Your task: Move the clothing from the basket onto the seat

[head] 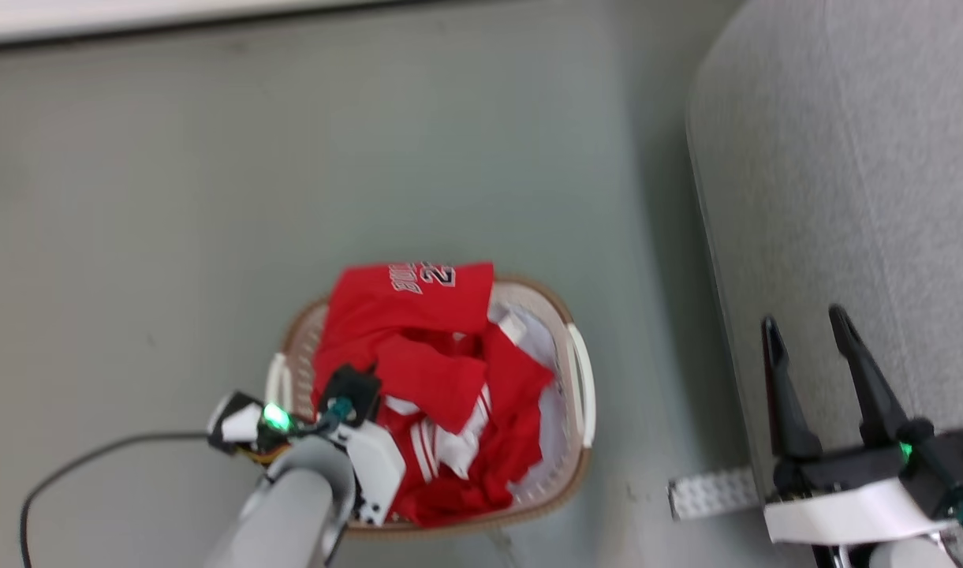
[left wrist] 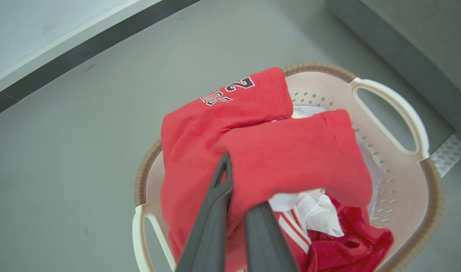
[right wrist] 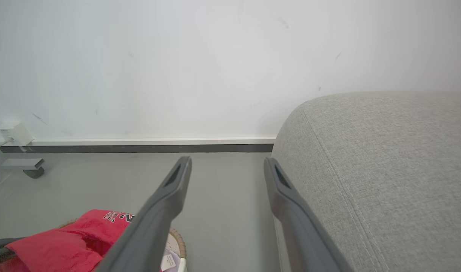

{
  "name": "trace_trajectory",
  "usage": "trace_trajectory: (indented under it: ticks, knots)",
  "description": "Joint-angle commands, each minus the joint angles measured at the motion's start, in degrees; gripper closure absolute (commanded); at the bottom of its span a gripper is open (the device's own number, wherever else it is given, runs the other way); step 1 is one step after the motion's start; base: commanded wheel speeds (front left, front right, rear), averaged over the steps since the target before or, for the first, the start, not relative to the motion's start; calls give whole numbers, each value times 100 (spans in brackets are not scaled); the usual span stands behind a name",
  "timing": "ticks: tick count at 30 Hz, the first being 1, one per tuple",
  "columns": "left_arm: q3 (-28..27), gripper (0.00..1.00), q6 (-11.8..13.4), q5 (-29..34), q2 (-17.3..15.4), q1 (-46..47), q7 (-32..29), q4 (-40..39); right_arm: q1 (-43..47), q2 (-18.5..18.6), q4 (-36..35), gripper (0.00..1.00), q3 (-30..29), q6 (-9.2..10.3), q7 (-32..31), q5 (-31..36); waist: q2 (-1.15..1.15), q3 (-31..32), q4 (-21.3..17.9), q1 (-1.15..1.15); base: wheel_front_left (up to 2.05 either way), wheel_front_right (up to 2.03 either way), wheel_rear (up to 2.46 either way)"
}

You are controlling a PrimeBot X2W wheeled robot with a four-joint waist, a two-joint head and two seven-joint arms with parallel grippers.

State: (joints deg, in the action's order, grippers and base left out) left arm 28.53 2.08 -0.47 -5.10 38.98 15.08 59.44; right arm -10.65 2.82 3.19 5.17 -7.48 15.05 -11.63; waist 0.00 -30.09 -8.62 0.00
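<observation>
The basket (head: 582, 394) stands on the grey floor (head: 213, 197). Between its right handle and the rounded edge of the seat (head: 844, 158) I see a strip of bare floor, so the two are near but not touching. To the left of the basket and beyond it, the floor is open up to the dark skirting at the foot of the white wall (right wrist: 177, 56). The clothing (head: 418, 315) is in the basket, heaped above the brown rim, and the printed jersey lies over the far rim. My left hand (left wrist: 236, 181) is over the near side of the basket, its fingers pressed together on a fold of the red clothing. My right hand (head: 803, 319) hangs over the edge of the seat, fingers apart and nothing between them. A pale studded strip (head: 710, 493) lies on the floor at the foot of the seat. A black cable (head: 71, 469) runs from my left hand, above the floor at the left, and in the right wrist view a wheeled metal foot (right wrist: 22, 163) stands by the wall.
</observation>
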Motion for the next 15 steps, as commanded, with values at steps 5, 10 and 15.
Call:
trace_trajectory:
  ticks: [5, 10, 15]
  knots:
    - [-133, 100, -91, -309, -70, -811, 7, -793, 500, 12, 228, 0, -176, -2, 20, -65, 0, 1508, 662, 0, 0, 0, 0]
    - [-172, 100, -247, -563, -128, -1429, 8, -1473, 909, 13, 415, 0, -237, -2, 20, -49, 0, 2303, 882, 0, 0, 0, 0]
    - [-213, 100, -324, -764, -186, -1762, -235, -2358, 1181, 12, 500, 0, -223, -2, 20, 6, 0, 2864, 1005, 0, 0, 0, 0]
